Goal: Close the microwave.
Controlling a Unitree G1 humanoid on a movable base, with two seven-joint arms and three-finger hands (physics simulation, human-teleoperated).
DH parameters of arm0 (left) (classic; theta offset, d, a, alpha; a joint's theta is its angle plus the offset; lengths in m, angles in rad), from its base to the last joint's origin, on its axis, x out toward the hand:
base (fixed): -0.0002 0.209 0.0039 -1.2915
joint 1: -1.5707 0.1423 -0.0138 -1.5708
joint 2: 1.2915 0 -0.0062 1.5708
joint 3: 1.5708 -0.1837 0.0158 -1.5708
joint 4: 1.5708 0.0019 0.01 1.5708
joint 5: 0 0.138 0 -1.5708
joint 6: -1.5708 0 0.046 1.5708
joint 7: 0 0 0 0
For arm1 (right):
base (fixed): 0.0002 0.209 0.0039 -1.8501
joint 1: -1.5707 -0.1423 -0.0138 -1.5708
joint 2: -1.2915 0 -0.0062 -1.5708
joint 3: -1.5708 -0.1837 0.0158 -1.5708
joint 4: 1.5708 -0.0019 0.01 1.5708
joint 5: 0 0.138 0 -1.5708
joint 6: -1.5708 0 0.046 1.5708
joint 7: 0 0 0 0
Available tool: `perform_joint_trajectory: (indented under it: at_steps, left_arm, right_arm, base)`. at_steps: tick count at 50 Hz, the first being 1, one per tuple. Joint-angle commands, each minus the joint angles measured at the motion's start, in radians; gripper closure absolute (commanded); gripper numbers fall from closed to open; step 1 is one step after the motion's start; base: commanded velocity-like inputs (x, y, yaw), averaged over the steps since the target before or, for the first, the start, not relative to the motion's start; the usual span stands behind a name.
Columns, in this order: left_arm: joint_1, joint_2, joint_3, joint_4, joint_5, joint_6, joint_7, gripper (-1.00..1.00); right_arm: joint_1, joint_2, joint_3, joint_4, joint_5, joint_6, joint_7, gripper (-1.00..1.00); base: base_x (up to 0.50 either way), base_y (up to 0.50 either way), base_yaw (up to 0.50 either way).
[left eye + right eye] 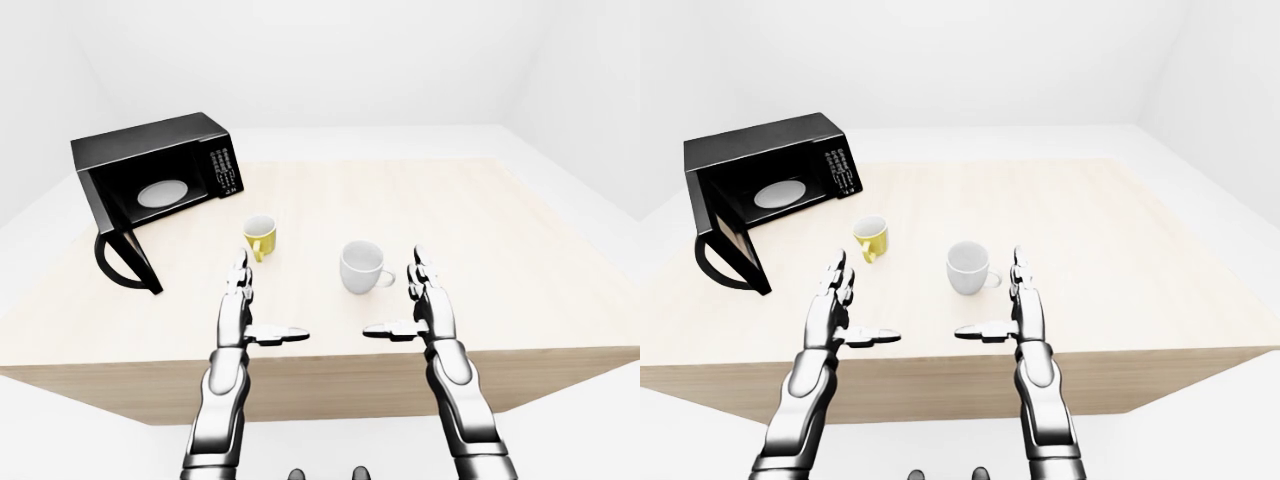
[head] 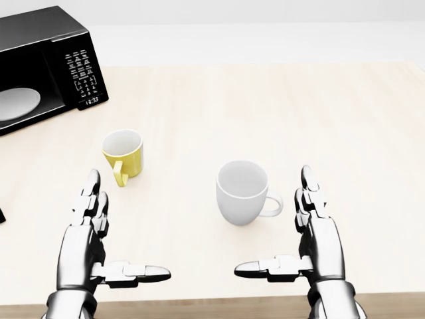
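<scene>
Fingers spread flat, left robot hand [image 2: 99, 246] and right robot hand [image 2: 312, 242] hover empty above the table [image 2: 265, 119].

Microwave [image 1: 155, 175] at table [image 1: 520, 260] top left; two mugs [image 1: 261, 237] right of it.

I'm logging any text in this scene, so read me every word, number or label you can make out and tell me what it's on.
"13:33": the clock readout, as best it can be read, at the bottom of the microwave control panel in the head view.
Keypad labels above that readout: white marks, too small and blurred to read.
Yellow mug: no text visible.
White mug: no text visible.
Table: no text visible.
</scene>
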Motion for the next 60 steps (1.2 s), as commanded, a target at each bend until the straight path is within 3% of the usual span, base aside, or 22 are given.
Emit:
perform_joint_trajectory:
  at_steps: [1, 13, 18, 21, 24, 25, 30, 33, 34, 39, 46, 60]
  left_arm:
    - [0.013, 0.011, 0.013, 0.012, 0.061, -0.054, 0.017, -1.0]
    - [0.035, 0.006, 0.001, -0.019, 0.072, -0.054, 0.005, -1.0]
    - [0.033, 0.004, -0.005, -0.004, 0.081, -0.054, 0.006, -1.0]
    - [0.042, 0.002, -0.011, -0.027, 0.08, -0.054, 0.001, -1.0]
    - [0.104, 0.0, -0.019, -0.177, 0.078, -0.028, -0.013, -1.0]
    - [0.141, -0.001, -0.016, -0.275, 0.081, 0.002, -0.011, -1.0]
    - [0.273, -0.001, 0.014, -0.606, 0.0, 0.12, -0.075, -1.0]
    - [0.293, -0.008, 0.034, -0.667, -0.019, 0.12, -0.094, -1.0]
    - [0.359, -0.016, 0.098, -0.836, -0.092, 0.12, -0.119, -1.0]
    - [0.396, -0.079, 0.183, -0.94, -0.131, 0.12, -0.185, -1.0]
    - [0.391, -0.117, 0.212, -0.966, -0.123, 0.12, -0.218, -1.0]
    - [0.397, -0.134, 0.221, -0.97, -0.132, 0.12, -0.232, -1.0]
  right_arm:
    - [0.0, -0.009, -0.024, -0.005, -0.031, 0.015, -0.028, -1.0]
    - [-0.006, -0.008, -0.013, 0.022, -0.048, 0.01, -0.035, -1.0]
    - [-0.031, -0.006, -0.004, 0.105, -0.07, -0.025, -0.049, -1.0]
    - [-0.023, -0.002, 0.008, 0.086, -0.079, -0.017, -0.051, -1.0]
    - [0.025, 0.004, 0.029, -0.054, -0.106, 0.04, -0.053, -1.0]
    - [0.059, 0.007, 0.041, -0.15, -0.128, 0.08, -0.06, -1.0]
    - [0.18, 0.015, 0.099, -0.487, -0.231, 0.08, -0.088, -1.0]
    - [0.208, 0.011, 0.12, -0.564, -0.249, 0.08, -0.091, -1.0]
    - [0.277, 0.007, 0.156, -0.75, -0.287, 0.08, -0.086, -1.0]
    - [0.334, -0.017, 0.203, -0.937, -0.308, 0.08, -0.095, -1.0]
    - [0.335, -0.028, 0.197, -0.971, -0.276, 0.08, -0.11, -1.0]
    - [0.332, -0.033, 0.191, -0.896, -0.267, 0.08, -0.117, -1.0]
  base:
    - [0.0, 0.0, 0.0]
    - [0.0, 0.0, 0.0]
    - [0.0, 0.0, 0.0]
    - [0.0, 0.0, 0.0]
    - [0.0, 0.0, 0.0]
    - [0.0, 0.0, 0.0]
    - [0.0, 0.0, 0.0]
    - [0.0, 0.0, 0.0]
    - [0.0, 0.0, 0.0]
    - [0.0, 0.0, 0.0]
    - [0.0, 0.0, 0.0]
    - [0.0, 0.0, 0.0]
